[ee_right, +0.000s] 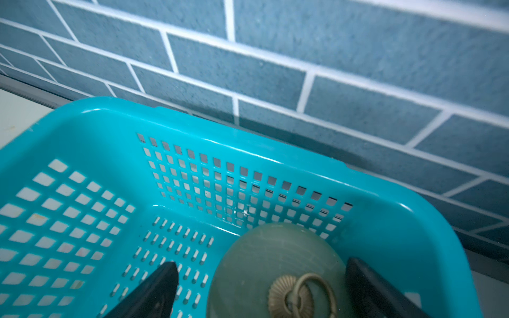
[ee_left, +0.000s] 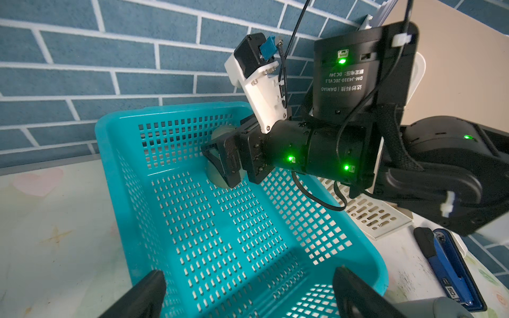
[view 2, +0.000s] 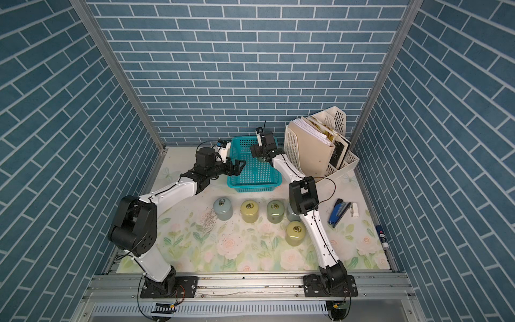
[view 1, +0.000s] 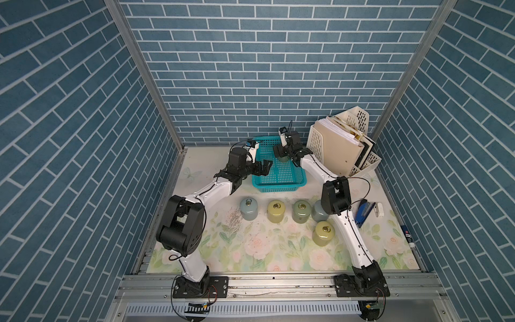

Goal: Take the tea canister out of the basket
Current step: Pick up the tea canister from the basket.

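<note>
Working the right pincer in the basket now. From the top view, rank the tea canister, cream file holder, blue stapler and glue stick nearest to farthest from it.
From the right pincer:
1. Tea canister, straddled by it, in the basket.
2. Cream file holder, just to its right.
3. Blue stapler, right side, nearer the robot.
4. Glue stick, at the far right edge.

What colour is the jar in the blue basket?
The tea canister is dull grey-green with a brassy ring on top, clearest in the right wrist view.
</note>
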You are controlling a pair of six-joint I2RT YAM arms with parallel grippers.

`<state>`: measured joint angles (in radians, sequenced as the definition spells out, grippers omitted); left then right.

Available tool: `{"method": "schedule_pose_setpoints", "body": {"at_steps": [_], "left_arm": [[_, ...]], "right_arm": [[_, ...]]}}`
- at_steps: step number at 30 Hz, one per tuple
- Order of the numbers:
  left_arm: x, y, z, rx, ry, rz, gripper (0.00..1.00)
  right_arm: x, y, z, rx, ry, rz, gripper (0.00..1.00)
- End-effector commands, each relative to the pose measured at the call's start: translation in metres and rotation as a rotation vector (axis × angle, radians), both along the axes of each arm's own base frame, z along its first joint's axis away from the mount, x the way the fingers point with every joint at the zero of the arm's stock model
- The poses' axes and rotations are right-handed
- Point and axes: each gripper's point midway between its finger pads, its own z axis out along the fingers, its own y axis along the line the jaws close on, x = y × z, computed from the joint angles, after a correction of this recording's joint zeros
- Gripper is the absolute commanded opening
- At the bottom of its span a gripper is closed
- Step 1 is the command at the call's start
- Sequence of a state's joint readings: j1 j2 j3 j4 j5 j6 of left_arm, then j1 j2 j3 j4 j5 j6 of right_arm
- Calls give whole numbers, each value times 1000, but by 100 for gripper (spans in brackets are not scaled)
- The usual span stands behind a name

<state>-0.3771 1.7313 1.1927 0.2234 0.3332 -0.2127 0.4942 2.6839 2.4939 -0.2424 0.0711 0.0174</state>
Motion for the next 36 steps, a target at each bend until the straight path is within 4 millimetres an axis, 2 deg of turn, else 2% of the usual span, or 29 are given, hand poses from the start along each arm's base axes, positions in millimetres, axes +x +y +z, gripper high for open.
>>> {"method": "schedule_pose_setpoints", "body": {"at_steps": [1, 6, 12, 18, 21, 26, 30, 34, 36], "left_arm": [[1, 1, 0, 1, -13, -6, 100], [-1, 1, 1, -4, -14, -9, 100], [-3, 2, 3, -5, -16, -9, 100], [-4, 3, 2, 3, -16, -7, 100], [-4, 4, 3, 4, -19, -4, 100], [-6, 4, 4, -3, -22, -4, 100], [-8, 5, 7, -4, -29, -4, 100], [-9, 7, 8, 7, -35, -5, 100], [-10, 8, 8, 14, -36, -6, 100]], "right_arm": [[-2, -18, -30, -96, 56, -79, 97], [-3, -26, -36, -140, 59, -93, 98], [-15, -8, -49, -124, 110, 15, 98], [-30, 8, -55, -180, 123, 102, 91], [-36, 12, -54, -187, 130, 119, 84], [-55, 29, -45, -213, 116, 175, 82], [-66, 40, -36, -189, 114, 199, 86], [-61, 38, -17, -120, 93, 167, 86], [-58, 38, -7, -102, 79, 148, 91]]}}
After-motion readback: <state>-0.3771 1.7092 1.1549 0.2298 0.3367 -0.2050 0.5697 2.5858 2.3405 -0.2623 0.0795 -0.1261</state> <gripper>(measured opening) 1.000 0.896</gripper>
